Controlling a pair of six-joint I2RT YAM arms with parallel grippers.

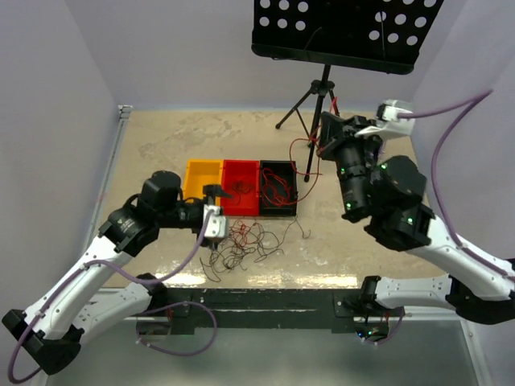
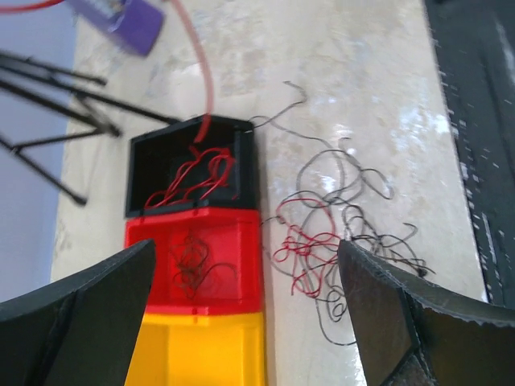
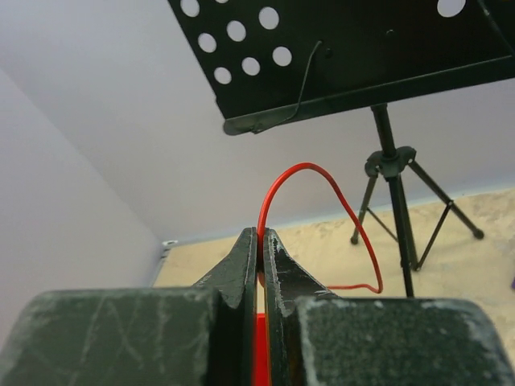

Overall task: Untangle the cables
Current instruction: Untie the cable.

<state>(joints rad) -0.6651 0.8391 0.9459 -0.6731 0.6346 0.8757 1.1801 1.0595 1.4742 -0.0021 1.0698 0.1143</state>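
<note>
A loose tangle of thin red and dark cables (image 1: 245,241) lies on the table in front of three bins; it also shows in the left wrist view (image 2: 338,241). My left gripper (image 1: 216,211) hangs open and empty at the tangle's left end, its fingers (image 2: 418,322) wide apart. My right gripper (image 1: 324,137) is raised at the back right, shut on a red cable (image 3: 322,169) that arcs above its tips (image 3: 260,233). That cable (image 2: 205,72) drops into the black bin (image 1: 278,211), which holds several red cables (image 2: 197,177). The red bin (image 1: 240,209) holds dark cables (image 2: 193,265).
A yellow bin (image 1: 201,178) stands left of the red one, all three in a row. A black music stand (image 1: 338,32) on a tripod (image 1: 318,104) stands at the back, close behind my right gripper. Walls close the table on three sides.
</note>
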